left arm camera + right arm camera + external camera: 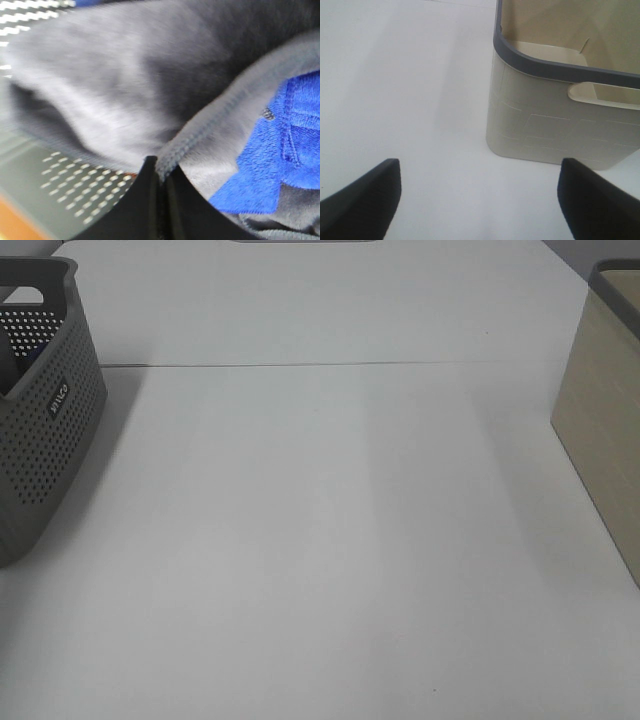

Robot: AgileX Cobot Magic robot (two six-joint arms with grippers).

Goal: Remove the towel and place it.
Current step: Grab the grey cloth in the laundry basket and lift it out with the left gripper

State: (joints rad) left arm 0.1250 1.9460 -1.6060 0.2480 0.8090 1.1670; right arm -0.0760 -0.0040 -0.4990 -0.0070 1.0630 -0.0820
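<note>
The left gripper (160, 171) is pinching the stitched hem of the dark charcoal-grey terry towel (125, 85), with its black jaws pressed almost together on the fabric. The towel is lying bunched against the wall of the grey perforated plastic basket (50, 440) at the table's left edge, and it is touching a bright blue cloth (287, 145). The right gripper (477, 170) is hanging spread wide and holding nothing above the white table (320, 540). It is near the beige rectangular plastic bin (545, 130), which is standing on the right.
</note>
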